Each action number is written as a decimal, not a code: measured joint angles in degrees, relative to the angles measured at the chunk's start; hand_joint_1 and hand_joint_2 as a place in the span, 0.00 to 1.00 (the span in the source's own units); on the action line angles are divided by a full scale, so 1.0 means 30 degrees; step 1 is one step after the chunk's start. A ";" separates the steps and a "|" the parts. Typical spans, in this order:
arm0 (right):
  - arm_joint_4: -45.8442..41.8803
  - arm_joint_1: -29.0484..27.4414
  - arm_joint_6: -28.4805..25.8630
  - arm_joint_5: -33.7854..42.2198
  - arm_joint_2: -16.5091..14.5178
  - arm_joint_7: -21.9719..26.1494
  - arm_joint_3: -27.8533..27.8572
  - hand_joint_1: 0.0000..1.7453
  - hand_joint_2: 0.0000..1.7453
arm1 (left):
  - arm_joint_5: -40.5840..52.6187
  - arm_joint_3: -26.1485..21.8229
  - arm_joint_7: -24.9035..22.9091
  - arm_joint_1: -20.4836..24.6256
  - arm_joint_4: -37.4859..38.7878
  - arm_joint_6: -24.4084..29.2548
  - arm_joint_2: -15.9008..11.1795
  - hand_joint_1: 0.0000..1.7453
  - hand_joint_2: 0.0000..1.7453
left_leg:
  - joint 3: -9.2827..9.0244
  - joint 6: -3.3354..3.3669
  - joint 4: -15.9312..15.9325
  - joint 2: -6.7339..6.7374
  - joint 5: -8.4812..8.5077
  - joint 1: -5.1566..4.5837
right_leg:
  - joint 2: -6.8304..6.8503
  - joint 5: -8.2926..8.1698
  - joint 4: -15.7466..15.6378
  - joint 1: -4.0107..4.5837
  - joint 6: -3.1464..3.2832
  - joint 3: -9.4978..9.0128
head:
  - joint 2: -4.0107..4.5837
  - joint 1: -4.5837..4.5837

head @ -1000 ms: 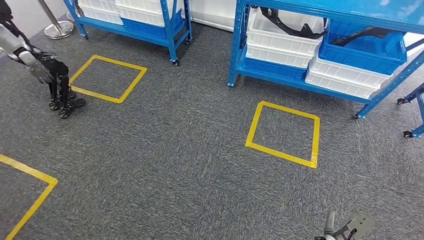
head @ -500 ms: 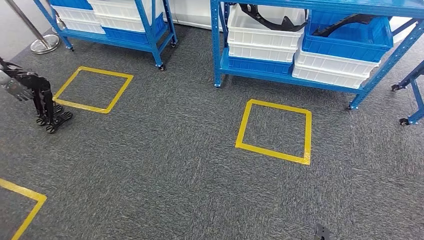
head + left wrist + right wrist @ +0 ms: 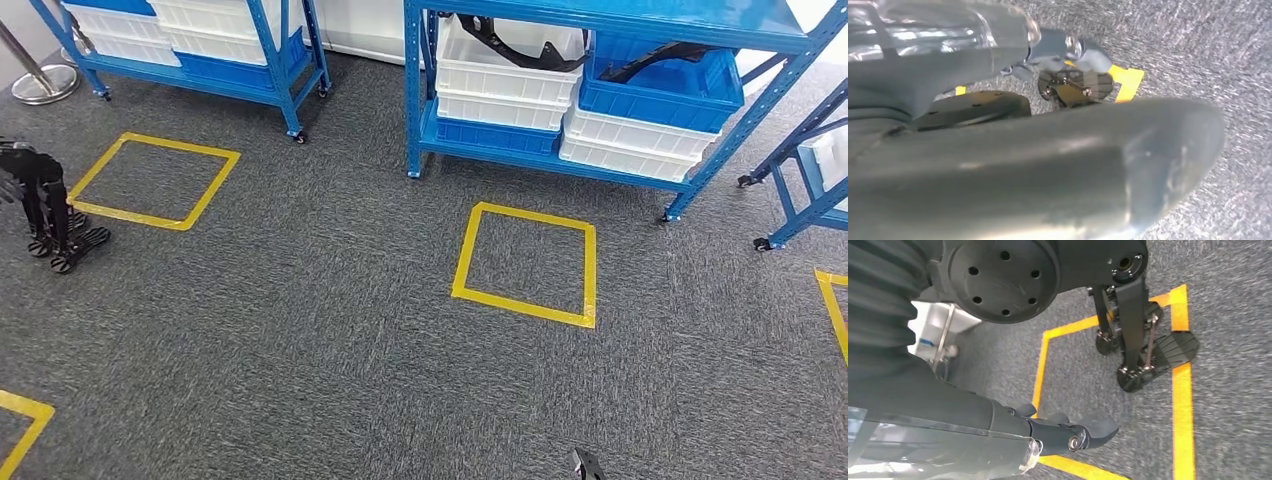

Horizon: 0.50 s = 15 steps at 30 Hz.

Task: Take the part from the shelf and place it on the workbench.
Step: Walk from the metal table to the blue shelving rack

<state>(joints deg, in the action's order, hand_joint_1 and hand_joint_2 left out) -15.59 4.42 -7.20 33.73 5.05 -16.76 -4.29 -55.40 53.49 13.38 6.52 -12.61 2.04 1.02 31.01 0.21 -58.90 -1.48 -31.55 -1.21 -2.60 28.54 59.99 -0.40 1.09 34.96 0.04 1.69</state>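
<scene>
Black curved parts lie in bins on the blue shelf [image 3: 600, 15] at the far side of the floor: one in a white bin [image 3: 505, 75], another in a blue bin [image 3: 660, 95]. Both of my arms hang at my sides, far from that shelf. My left hand [image 3: 1048, 150] hangs over the carpet with its thick grey thumb in front and nothing in its fingers [image 3: 1073, 50]. My right hand [image 3: 1068, 435] also holds nothing, and its dark fingers reach out over yellow tape.
Yellow tape squares [image 3: 525, 265] mark the grey carpet, one right before the shelf. A second blue shelf [image 3: 200, 40] with white bins stands at the far left. Another robot's black legs [image 3: 50, 215] stand at the left edge. A blue wheeled frame [image 3: 800, 190] is at the right.
My view has swung round, so the whole scene has slid left and the shelf with the parts now sits near the middle. Nothing on the shelves has moved.
</scene>
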 joint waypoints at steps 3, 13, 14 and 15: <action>0.0091 0.0029 0.0204 0.0000 0.0067 0.0434 -0.0463 0.00 1.00 | -0.0042 0.0073 0.0053 0.0005 0.0000 -0.0069 0.0013 0.00 0.00 | -0.0050 0.0116 0.0000 0.0140 -0.0017 0.0019 | -0.0084 -0.0066 -0.0156 0.0019 -0.0126 -0.0129 | 0.0000 0.0036; 0.0314 0.0016 -0.0109 0.0463 0.0131 0.0876 -0.1406 0.00 0.00 | -0.0321 0.0197 0.0279 0.0022 0.0000 -0.0304 0.0009 0.00 0.00 | -0.0118 0.0478 0.0010 0.0278 -0.0035 -0.0026 | -0.0305 -0.0253 -0.0481 -0.0012 -0.0576 -0.0219 | 0.0000 0.0022; 0.0341 0.0015 -0.0177 0.0507 0.0147 0.0907 -0.1452 0.00 0.00 | -0.0341 0.0200 0.0286 0.0032 -0.0002 -0.0317 0.0015 0.00 0.00 | -0.0197 0.0597 0.0155 0.0350 0.0055 0.0022 | -0.0326 -0.0267 -0.0533 -0.0001 -0.0723 -0.0236 | 0.0000 0.0016; 0.0366 0.0014 -0.0237 0.0550 0.0158 0.0944 -0.1517 0.00 0.00 | -0.0357 0.0207 0.0295 0.0042 -0.0004 -0.0333 0.0015 0.00 0.00 | -0.0313 0.0721 0.0389 0.0446 0.0173 0.0096 | -0.0218 -0.0143 -0.0398 0.0028 -0.0853 -0.0172 | 0.0000 0.0054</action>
<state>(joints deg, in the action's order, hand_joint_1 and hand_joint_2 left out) -14.49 4.47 -7.91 35.38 5.53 -13.93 -8.85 -56.47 54.11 14.27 6.64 -12.62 1.04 1.07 30.07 2.37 -57.74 -0.15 -31.03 -0.92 -3.25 28.11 58.79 -0.32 -1.47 34.44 0.04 1.85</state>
